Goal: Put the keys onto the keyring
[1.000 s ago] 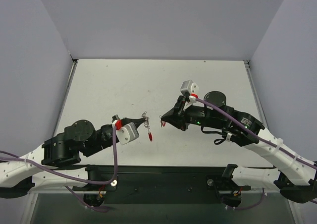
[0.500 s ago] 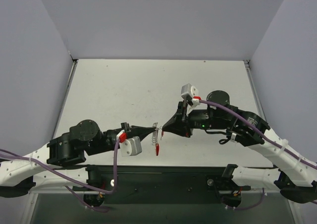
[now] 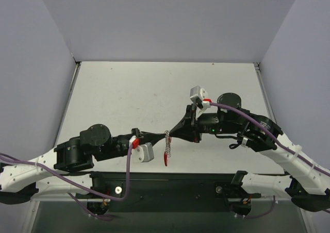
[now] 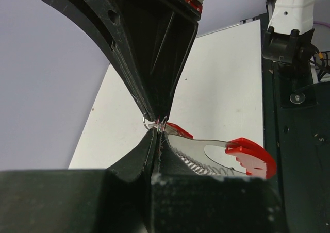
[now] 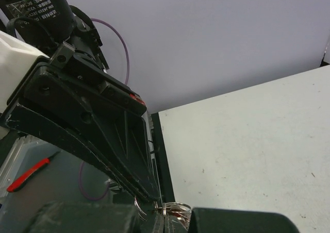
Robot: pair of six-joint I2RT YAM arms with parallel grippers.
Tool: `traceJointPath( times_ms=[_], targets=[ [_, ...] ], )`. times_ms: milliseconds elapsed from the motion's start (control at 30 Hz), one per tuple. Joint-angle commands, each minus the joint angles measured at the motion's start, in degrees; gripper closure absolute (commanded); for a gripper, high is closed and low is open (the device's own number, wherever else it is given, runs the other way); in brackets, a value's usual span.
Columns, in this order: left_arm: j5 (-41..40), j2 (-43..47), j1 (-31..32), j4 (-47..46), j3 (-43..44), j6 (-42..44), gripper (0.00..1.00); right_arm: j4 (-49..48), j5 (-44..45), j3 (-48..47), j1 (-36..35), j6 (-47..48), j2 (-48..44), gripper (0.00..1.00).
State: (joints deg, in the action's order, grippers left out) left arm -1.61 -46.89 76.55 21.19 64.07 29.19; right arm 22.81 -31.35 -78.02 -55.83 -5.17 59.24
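Observation:
Over the table's near middle, my left gripper [image 3: 163,135] and right gripper [image 3: 169,134] meet tip to tip. The left gripper [image 4: 157,135] is shut on the keyring's thin wire loop. Its silvery coiled chain [image 3: 167,146] hangs down to the red band [image 3: 165,160]; in the left wrist view the chain [image 4: 198,163] and red band [image 4: 250,154] lie to the right. The right gripper [image 5: 164,218] is shut on the key, whose red head [image 4: 178,130] shows at the joined tips. Small silver rings [image 5: 177,208] crowd the right jaws; how key and ring interlock is hidden.
White tabletop [image 3: 129,94] stretches behind the arms, with grey walls on three sides. A black base rail [image 3: 170,184] runs along the near edge. The right arm's purple cable [image 3: 242,120] loops over its wrist.
My left gripper has moved right and nearer, carrying the keyring, until its tips meet the right gripper's tips. The right gripper has shifted slightly nearer. Both stayed shut.

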Motion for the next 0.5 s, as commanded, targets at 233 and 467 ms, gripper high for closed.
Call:
traceJointPath(
  times_ms=[233, 467],
  targets=[
    [-4.1, 1.8, 0.1, -4.2, -0.4, 0.1, 1.0, -1.3, -3.6, -3.1, 0.1, -1.5, -0.6, 1.0],
    [-3.8, 1.6, 0.1, -4.5, -0.6, 0.0, 1.0, -1.3, -4.0, -3.8, 0.0, -1.8, -0.3, 1.0]
  ],
)
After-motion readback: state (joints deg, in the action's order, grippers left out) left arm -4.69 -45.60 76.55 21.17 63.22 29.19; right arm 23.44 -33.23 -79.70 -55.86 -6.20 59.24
